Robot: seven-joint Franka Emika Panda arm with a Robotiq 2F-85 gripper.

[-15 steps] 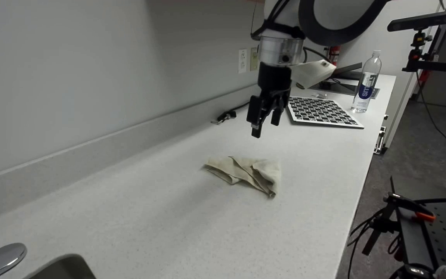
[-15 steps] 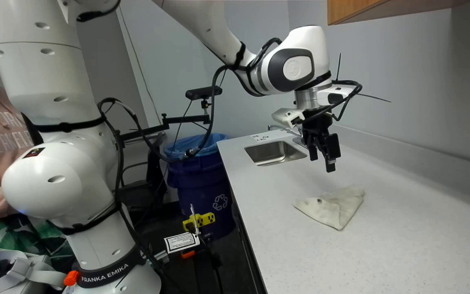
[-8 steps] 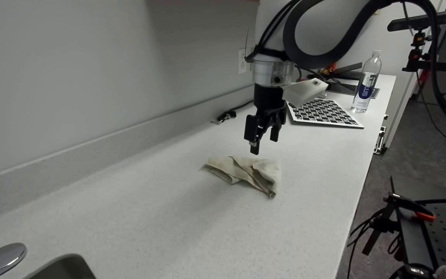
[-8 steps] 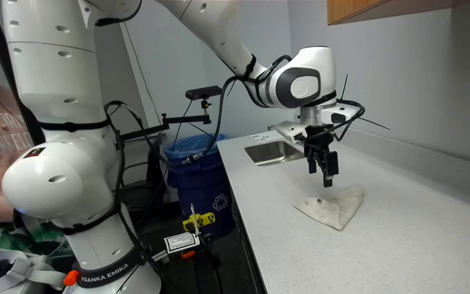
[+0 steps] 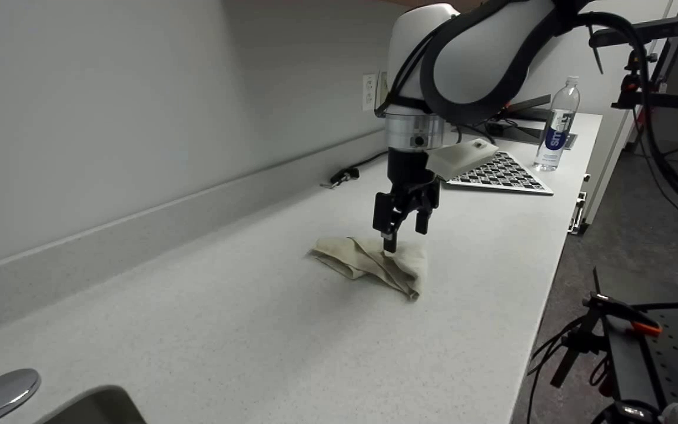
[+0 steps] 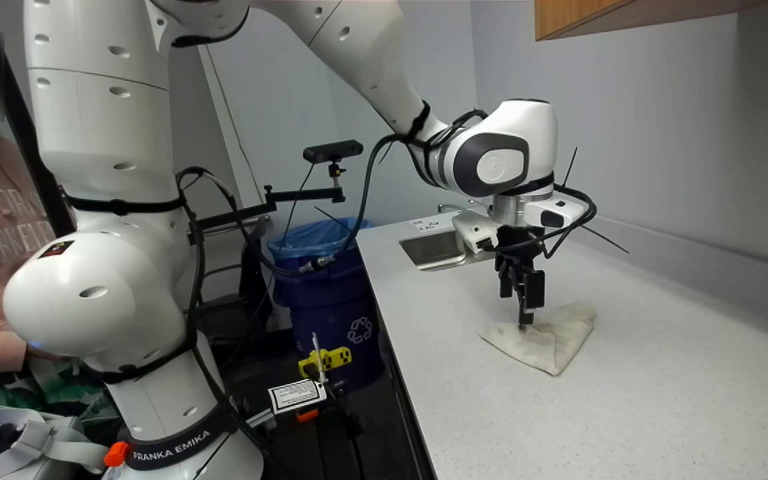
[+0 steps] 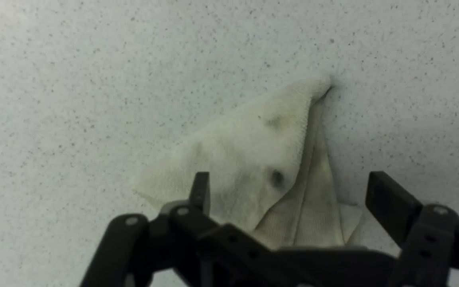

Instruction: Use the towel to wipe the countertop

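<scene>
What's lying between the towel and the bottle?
Going from the towel to the bottle, an exterior view shows some countertop, then a corner of the checkered board.

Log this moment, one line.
off-white folded cloth towel: on speckled white countertop, ungripped | jaws: open, at towel, contact unclear | wiping: pending

The arm [image 6: 383,70] was extended, bent at the wrist [image 6: 536,137]; the gripper [image 7: 290,181] pointed downward, fingers [image 7: 391,207] well apart.
</scene>
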